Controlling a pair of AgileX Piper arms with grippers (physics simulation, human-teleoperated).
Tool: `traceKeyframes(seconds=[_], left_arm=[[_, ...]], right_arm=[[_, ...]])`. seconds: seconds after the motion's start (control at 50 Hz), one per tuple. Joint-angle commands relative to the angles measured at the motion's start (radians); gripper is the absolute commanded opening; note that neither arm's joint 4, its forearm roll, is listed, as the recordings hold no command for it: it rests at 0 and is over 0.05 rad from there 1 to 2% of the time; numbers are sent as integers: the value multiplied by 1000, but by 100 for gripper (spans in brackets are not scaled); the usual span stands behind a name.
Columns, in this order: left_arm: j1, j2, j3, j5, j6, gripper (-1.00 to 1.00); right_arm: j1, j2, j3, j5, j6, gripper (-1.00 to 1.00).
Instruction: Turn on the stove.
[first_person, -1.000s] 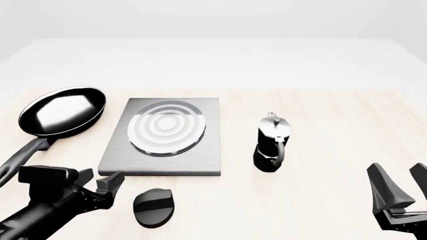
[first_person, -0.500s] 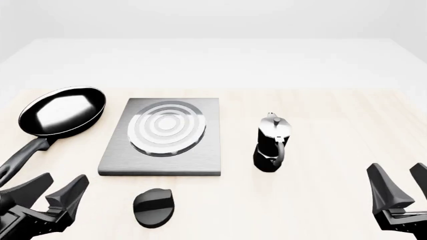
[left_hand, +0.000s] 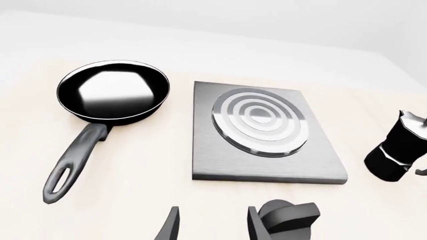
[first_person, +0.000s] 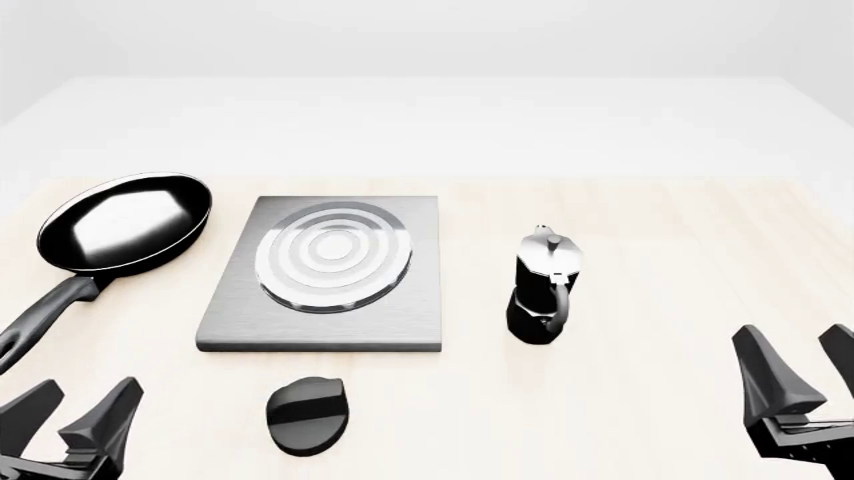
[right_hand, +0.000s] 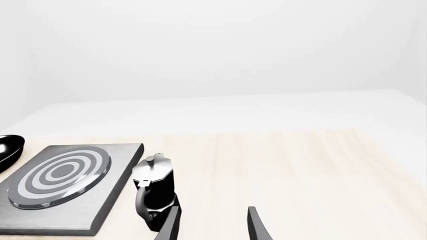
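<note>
The stove (first_person: 320, 322) is a flat grey slab with a ringed oval burner (first_person: 331, 256), lying left of centre on the table. Its black ridged knob (first_person: 308, 414) lies apart on the table, just in front of the slab. My left gripper (first_person: 83, 402) is open and empty at the front left, well left of the knob. In the left wrist view the stove (left_hand: 220, 165) and the knob (left_hand: 288, 217) show beyond the open left gripper (left_hand: 213, 226). My right gripper (first_person: 797, 345) is open and empty at the front right. The right wrist view shows the right gripper (right_hand: 212, 226) and the stove (right_hand: 113, 195).
A black frying pan (first_person: 123, 222) lies left of the stove, its handle (first_person: 40, 318) pointing toward the left gripper. A small black moka pot (first_person: 543, 288) stands right of the stove; it also shows in the right wrist view (right_hand: 155, 192).
My left gripper has drawn back from beside the knob toward the front left corner, staying open. The right gripper, stove and knob have not moved.
</note>
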Motion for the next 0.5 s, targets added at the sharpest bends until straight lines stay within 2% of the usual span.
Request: traceKeyframes(seconds=[0.02,0.1,0.24,0.26,0.5], left_arm=[[53,-26,7,31,25,100],[42,-26,15,41,35,100],[89,-26,20,82,49,100],[93,-26,20,103,28,100],[137,-26,19,130,68,100]], right_arm=[[0,2,0,-2,-4,100],[-2,-8,0,5,-6,100],[-3,-11,0,7,-11,100],[-3,-11,0,7,-11,100],[-3,-20,0,15,-13,100]])
